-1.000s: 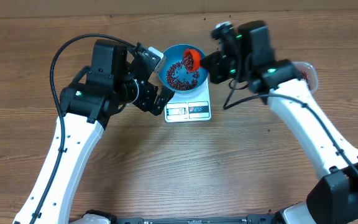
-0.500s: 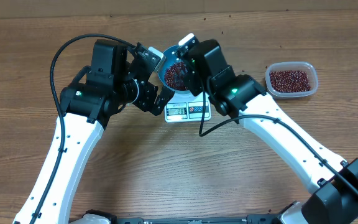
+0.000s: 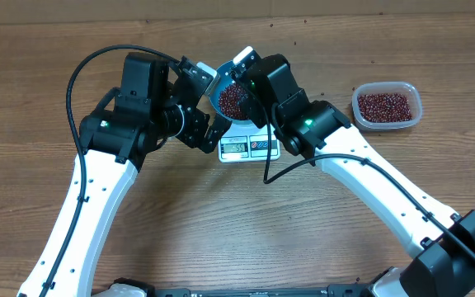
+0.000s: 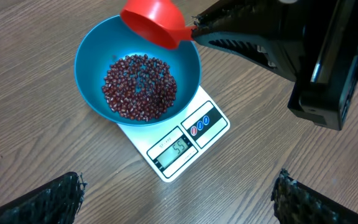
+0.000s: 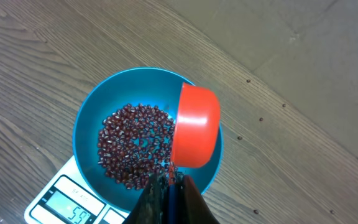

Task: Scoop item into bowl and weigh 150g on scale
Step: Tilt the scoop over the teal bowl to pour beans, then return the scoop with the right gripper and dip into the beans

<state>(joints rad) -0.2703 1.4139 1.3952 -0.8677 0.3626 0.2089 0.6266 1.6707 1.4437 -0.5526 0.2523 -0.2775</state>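
Many beans point(image 3: 233, 101) lie heaped in the bowl point(image 3: 217, 92), which sits on the scale point(image 3: 250, 147). Overhead also shows a clear tub point(image 3: 386, 106) of beans well apart on the right. Left wrist view: left gripper point(image 4: 179, 186) is spread wide, holding nothing, near the scale. Right wrist view: right gripper point(image 5: 169, 186) is clamped tight on the handle of the red scoop point(image 5: 196, 127), which is tilted over the bowl's rim.

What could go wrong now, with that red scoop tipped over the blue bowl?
The scoop hangs near the rim of the bowl, so beans might spill outside; a few dark specks, perhaps strays, already dot the table. The bowl overhangs the small scale, so a bump from the scoop might shift it and spoil the reading.
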